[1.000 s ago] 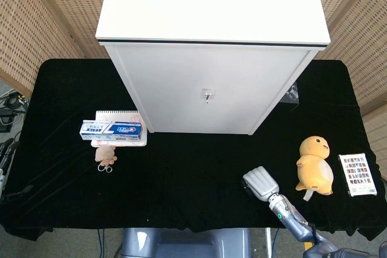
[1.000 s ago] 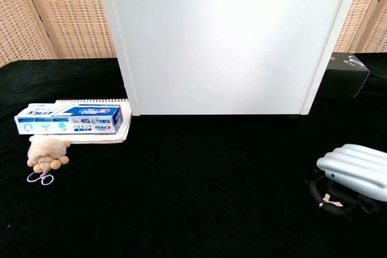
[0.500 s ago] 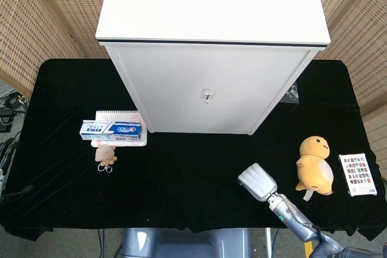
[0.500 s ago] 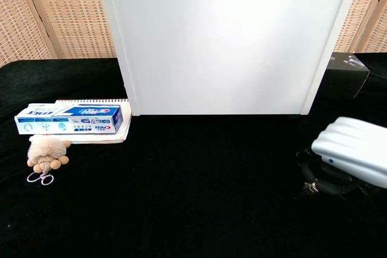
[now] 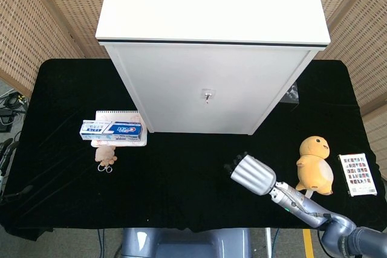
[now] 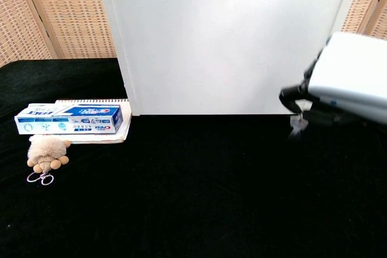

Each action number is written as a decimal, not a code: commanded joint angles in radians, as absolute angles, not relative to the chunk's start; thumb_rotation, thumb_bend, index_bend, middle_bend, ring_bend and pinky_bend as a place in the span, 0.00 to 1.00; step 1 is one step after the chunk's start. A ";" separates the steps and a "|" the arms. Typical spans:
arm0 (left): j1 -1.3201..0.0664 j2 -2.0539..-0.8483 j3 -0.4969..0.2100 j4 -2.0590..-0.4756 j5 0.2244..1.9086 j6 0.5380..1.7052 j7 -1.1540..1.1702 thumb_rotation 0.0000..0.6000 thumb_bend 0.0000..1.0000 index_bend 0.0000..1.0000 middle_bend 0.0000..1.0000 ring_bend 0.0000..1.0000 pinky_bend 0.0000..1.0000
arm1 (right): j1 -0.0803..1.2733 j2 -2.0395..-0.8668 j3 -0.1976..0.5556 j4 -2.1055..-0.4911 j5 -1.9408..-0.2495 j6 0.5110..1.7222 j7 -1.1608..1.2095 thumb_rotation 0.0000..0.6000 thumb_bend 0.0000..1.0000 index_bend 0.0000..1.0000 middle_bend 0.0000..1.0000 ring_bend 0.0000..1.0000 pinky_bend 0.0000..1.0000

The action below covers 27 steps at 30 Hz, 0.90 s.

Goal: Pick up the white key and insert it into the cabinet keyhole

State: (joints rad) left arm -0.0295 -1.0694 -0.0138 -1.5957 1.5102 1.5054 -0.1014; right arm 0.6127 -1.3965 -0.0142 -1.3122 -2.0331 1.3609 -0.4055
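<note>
Already the white key (image 6: 295,123) is hanging from the fingertips of the right hand (image 6: 338,86), a small pale thing dangling just below the dark fingers, up off the black table (image 6: 193,197) and in front of the white cabinet (image 6: 224,40). The fingers are curling in and pinching it at the top; the rest of the hand is not carrying anything else that I can make out. Judging by its size, the key is likely light and stiff, so weight is no worry, but it is thin and probably slick, and it looks free to swing or twist in so narrow a pinch. Taking it by the broad head, with the blade sticking out clear, would be the sensible hold. In the head view the hand (image 5: 249,173) is sitting low and to the right of the keyhole (image 5: 207,95), well apart from it. The left hand is just showing at the left edge of the head view.
</note>
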 commanded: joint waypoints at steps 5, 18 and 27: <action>-0.031 -1.069 -0.014 -1.596 1.510 1.503 -0.102 1.00 0.00 0.00 0.00 0.00 0.00 | 0.704 -1.311 0.067 -1.324 -2.098 1.388 -0.470 1.00 0.66 0.71 0.90 0.85 1.00; -0.037 -1.071 -0.017 -1.594 1.499 1.489 -0.098 1.00 0.00 0.00 0.00 0.00 0.00 | 0.794 -1.232 0.189 -1.451 -2.037 1.317 -0.534 1.00 0.64 0.71 0.90 0.85 1.00; -0.041 -1.071 -0.021 -1.593 1.485 1.478 -0.102 1.00 0.00 0.00 0.00 0.00 0.00 | 0.854 -1.219 0.268 -1.526 -1.957 1.243 -0.573 1.00 0.64 0.71 0.90 0.84 1.00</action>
